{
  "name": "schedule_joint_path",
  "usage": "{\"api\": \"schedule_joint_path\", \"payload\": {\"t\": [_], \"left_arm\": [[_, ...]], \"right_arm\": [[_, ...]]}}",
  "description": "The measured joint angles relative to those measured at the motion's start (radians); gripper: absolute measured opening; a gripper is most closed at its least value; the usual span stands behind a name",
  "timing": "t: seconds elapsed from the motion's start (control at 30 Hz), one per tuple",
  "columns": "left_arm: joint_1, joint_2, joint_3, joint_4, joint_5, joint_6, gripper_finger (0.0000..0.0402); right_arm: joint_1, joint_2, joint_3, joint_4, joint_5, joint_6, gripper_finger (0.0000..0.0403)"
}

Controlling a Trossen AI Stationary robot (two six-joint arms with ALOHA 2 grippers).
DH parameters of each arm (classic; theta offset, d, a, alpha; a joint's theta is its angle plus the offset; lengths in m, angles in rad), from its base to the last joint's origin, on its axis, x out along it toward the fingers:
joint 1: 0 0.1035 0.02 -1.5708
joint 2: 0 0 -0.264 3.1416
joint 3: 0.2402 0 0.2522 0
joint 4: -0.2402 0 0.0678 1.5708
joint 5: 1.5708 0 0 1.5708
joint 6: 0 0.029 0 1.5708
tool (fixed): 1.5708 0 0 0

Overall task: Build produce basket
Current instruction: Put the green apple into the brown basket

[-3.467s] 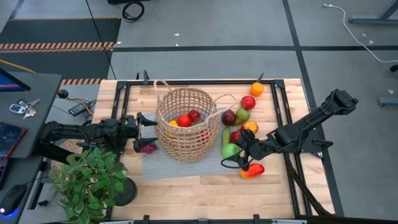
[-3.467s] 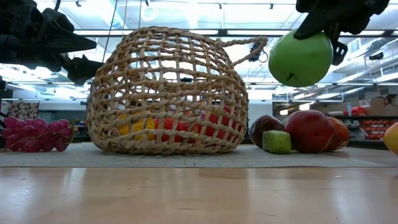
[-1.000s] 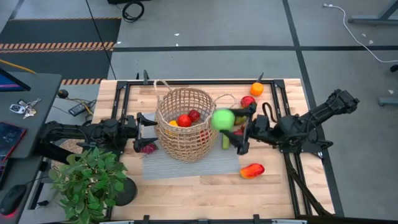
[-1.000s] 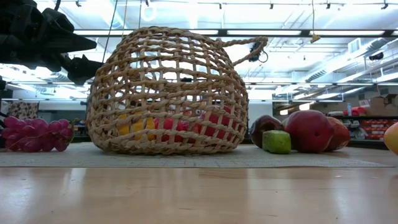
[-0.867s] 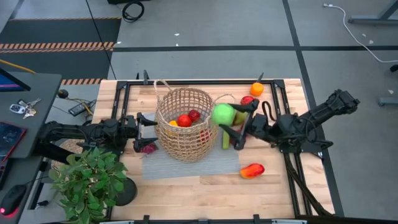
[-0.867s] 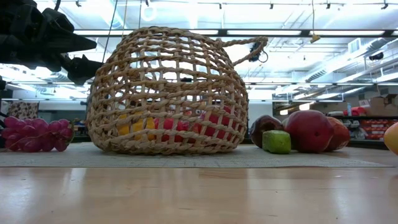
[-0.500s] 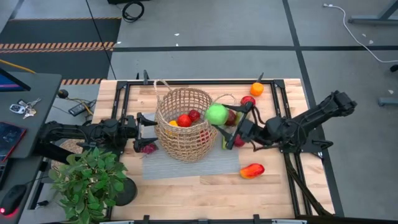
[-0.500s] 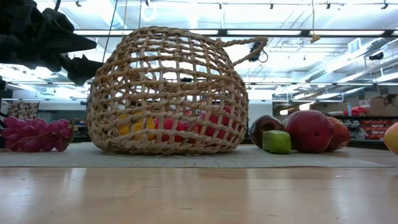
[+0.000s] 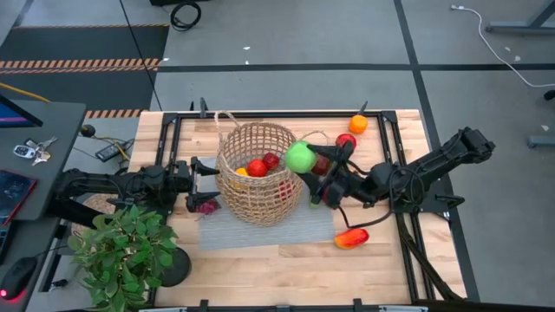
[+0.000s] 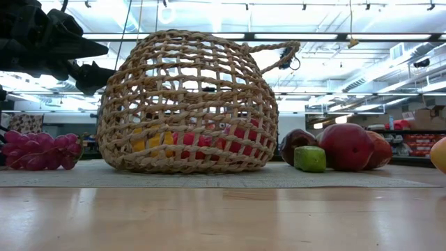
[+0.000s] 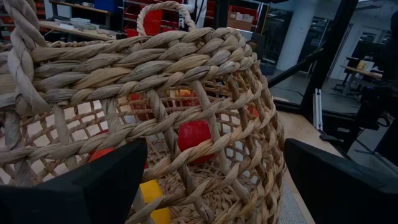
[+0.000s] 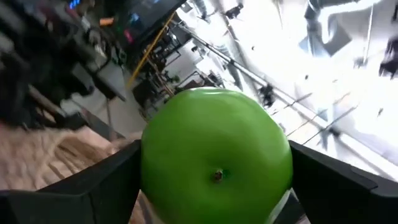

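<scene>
**Green apple at basket rim**

Right end effector (image 9: 305,166) clamps green apple (image 9: 301,157) over the basket (image 9: 257,172) rim at 3 o'clock, seemingly not fully inside. Early release could bounce it onto the desk (image 9: 260,269). Left end effector (image 9: 201,183), spread empty, waits at 9 o'clock.

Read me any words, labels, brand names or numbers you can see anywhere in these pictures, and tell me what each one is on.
No text can be read in any view.
The basket, the green apple and the table carry no label or print.
Shelves and boxes in the room behind the table: any markings are too small and blurred to read.
</scene>
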Motion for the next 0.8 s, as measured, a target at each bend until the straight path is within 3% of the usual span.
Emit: {"api": "schedule_joint_path", "payload": {"t": [0.3,0.8], "left_arm": [[0.0,0.0,0.0,0.0,0.0,0.0,0.0386],[0.0,0.0,0.0,0.0,0.0,0.0,0.0386]], "right_arm": [[0.0,0.0,0.0,-0.005,0.036,-0.293,0.0368],[-0.002,0.0,0.0,-0.012,0.079,-0.276,0.0368]]}}
